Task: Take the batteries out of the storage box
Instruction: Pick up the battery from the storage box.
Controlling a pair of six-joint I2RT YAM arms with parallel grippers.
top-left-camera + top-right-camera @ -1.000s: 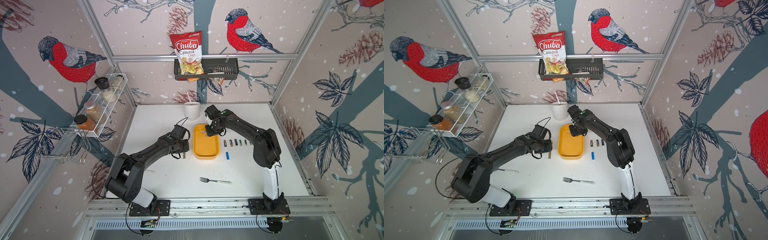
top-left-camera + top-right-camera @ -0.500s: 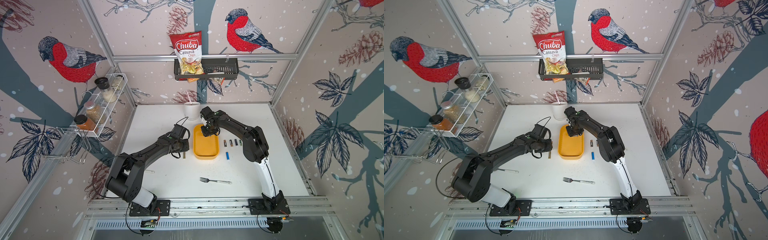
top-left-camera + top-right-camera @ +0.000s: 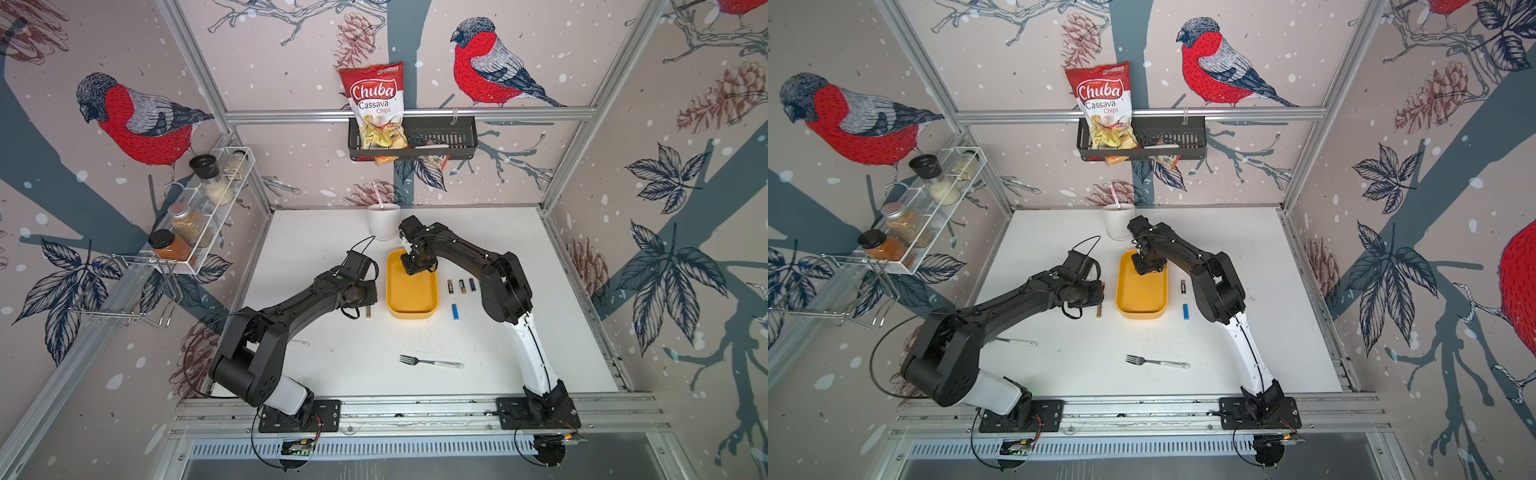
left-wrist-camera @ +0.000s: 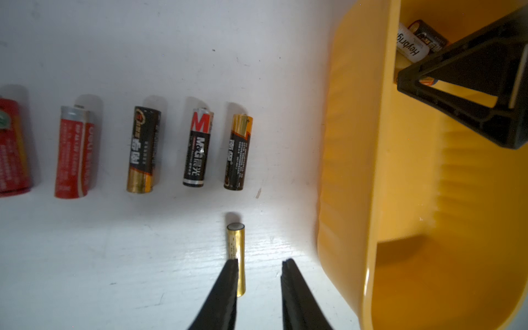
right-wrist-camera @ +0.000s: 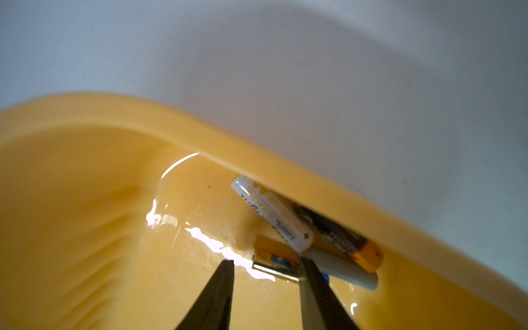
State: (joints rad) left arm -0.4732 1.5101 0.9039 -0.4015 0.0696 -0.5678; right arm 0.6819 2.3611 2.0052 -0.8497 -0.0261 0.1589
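Batteries (image 5: pixel 285 225): piled at storage box (image 3: pixel 411 293) 12 o'clock end | right gripper (image 5: pixel 265 264): jaws parted either side of gold cell (image 5: pixel 274 271), nothing gripped | left gripper (image 4: pixel 260 265): parted, empty | handling, judged: rigid, light, slick, rolls; pinch mid-barrel

Bright, glare patches, wrist views perhaps blurred
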